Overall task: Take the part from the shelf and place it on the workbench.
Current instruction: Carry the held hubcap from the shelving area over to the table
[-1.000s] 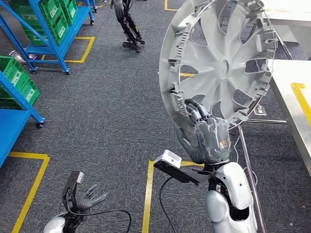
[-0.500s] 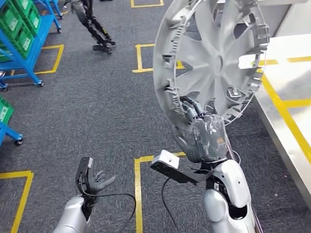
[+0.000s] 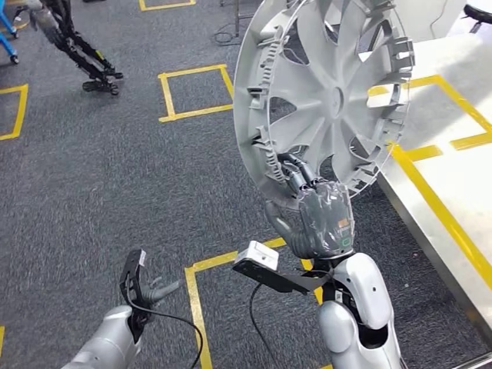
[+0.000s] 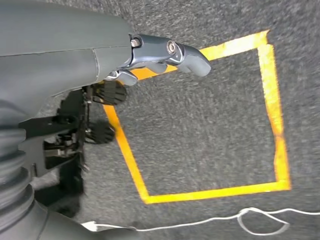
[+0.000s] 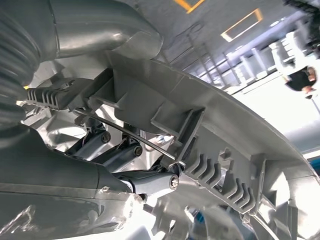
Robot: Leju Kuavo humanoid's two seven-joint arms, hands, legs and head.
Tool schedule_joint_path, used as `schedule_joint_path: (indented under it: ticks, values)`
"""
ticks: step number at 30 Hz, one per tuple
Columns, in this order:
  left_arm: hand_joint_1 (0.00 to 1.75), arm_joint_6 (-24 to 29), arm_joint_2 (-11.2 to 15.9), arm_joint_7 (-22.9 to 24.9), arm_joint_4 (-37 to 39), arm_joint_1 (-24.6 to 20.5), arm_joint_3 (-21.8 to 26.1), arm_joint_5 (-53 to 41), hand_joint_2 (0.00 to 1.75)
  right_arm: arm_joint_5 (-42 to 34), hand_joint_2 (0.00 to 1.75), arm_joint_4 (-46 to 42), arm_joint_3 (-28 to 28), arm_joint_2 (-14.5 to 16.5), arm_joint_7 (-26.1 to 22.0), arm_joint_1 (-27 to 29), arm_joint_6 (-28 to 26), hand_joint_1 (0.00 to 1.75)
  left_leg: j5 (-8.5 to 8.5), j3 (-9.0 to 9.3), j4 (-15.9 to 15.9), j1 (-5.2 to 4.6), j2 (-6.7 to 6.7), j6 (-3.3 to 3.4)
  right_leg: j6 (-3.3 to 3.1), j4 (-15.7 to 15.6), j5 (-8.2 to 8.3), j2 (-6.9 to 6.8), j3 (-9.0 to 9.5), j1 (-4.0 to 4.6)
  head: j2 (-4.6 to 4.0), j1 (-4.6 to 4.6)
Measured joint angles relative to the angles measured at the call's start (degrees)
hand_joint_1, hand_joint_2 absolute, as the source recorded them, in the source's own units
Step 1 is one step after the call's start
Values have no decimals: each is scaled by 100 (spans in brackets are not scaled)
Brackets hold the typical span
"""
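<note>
One grey wheel cover (image 3: 325,96) stands upright at 12 o'clock above the right hand (image 3: 322,219), whose fingers grip its lower rim; the worktop (image 3: 458,154) lies at 3 o'clock. Left hand (image 3: 145,288) hangs empty, fingers loosely apart.

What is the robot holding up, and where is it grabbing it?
The right hand holds a big grey wheel cover by its lower rim, fingers hooked through the openings. The left hand holds nothing.
</note>
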Motion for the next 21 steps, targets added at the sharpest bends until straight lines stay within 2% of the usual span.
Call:
schedule_joint_path:
  ticks: [2,3,4,5,7,8,9,10,11,12,13,14,15,16,17,18,19,20,21]
  values:
    - [0,-4,13,-4,31,25,31,0,175,-1,175,8,-2,-1,4,6,-1,175,-151,161,-1,-26,114,24,2,543,-154,-86,-577,1,0,-2]
    - [0,-7,16,-7,43,29,50,-1,175,-1,175,14,-3,-2,7,10,-1,175,-239,271,-2,-39,167,31,-6,586,-188,-97,-752,1,0,3]
    - [0,-8,19,-10,52,26,70,-1,175,-2,175,21,-4,-3,8,13,-1,175,-337,406,-6,-55,219,35,-24,446,-146,-110,-822,2,0,4]
    - [0,-9,20,-14,62,16,84,-2,175,-2,175,26,-4,-3,8,15,-2,175,-445,562,-12,-73,274,36,-62,142,33,-151,-801,11,0,4]
    - [0,-9,22,-27,85,-9,109,-3,175,-2,175,31,-4,-4,7,12,-10,175,-674,861,-33,-116,381,24,-173,-657,779,-401,-655,80,0,9]
    - [0,-7,26,-37,95,-18,120,-5,175,-1,175,30,-3,-4,5,11,-17,175,-782,981,-75,-135,437,7,-220,-949,1089,-507,-582,125,-1,-1]
    - [0,-5,30,-49,104,-24,132,-11,175,0,175,23,-2,-3,7,11,-25,175,-847,1092,-117,-146,490,-21,-257,-1127,1274,-554,-526,158,-1,-19]
    - [0,-3,31,-63,111,-34,140,-17,175,-2,175,15,-1,-3,11,7,-32,175,-855,1178,-134,-149,533,-59,-279,-1201,1274,-503,-470,177,-1,-34]
    - [0,-3,27,-73,114,-51,145,-24,175,-6,175,3,-1,0,16,5,-36,175,-802,1196,-84,-134,564,-101,-307,-1206,1189,-408,-397,172,-1,-52]
    - [0,-4,20,-84,121,-73,149,-31,175,-10,175,-12,-1,5,22,3,-42,175,-671,1137,122,-115,534,-138,-336,-1228,1129,-315,-315,159,0,-63]
    - [0,-6,13,-93,133,-98,156,-35,175,-14,175,-19,-2,10,26,-2,-49,175,-527,953,451,-100,460,-162,-364,-1239,1067,-240,-228,146,0,-69]
    - [0,-31,9,-105,146,-112,172,-51,175,0,175,-26,-2,15,31,-4,-58,175,-444,674,859,-89,366,-176,-390,-1244,1003,-171,-135,127,0,-79]
    - [0,-93,-6,-112,146,-97,187,-86,175,39,175,-26,-1,17,47,-5,-70,175,-474,353,1246,-85,270,-175,-410,-1249,922,-98,-46,115,0,-88]
    - [0,-199,-49,-69,68,-31,192,-124,175,98,175,-17,-3,18,77,-3,-80,175,-664,23,1524,-84,210,-172,-425,-1249,837,-16,54,105,0,-96]
    - [0,-309,-132,36,-114,87,168,-113,175,167,175,-4,-12,19,111,7,-97,175,-961,-274,1674,-85,180,-168,-429,-1249,744,83,173,95,0,-100]
    - [0,-376,-236,226,-399,247,80,-11,175,229,175,11,-32,19,141,25,-117,175,-1264,-512,1694,-86,165,-162,-426,-1247,648,186,310,84,0,-103]
    - [0,-387,-346,470,-743,423,-71,169,175,273,175,24,-58,19,158,46,-142,175,-1460,-685,1602,-87,153,-161,-413,-1245,543,285,461,71,0,-106]
    - [0,-333,-436,689,-1059,579,-268,371,175,297,175,31,-87,19,156,64,-167,175,-1438,-790,1410,-86,132,-172,-391,-1240,438,370,614,54,0,-106]
    - [0,-259,-499,851,-1295,697,-473,522,175,310,175,33,-113,18,145,79,-191,175,-1088,-839,1104,-80,71,-196,-359,-1239,326,440,730,38,0,-108]
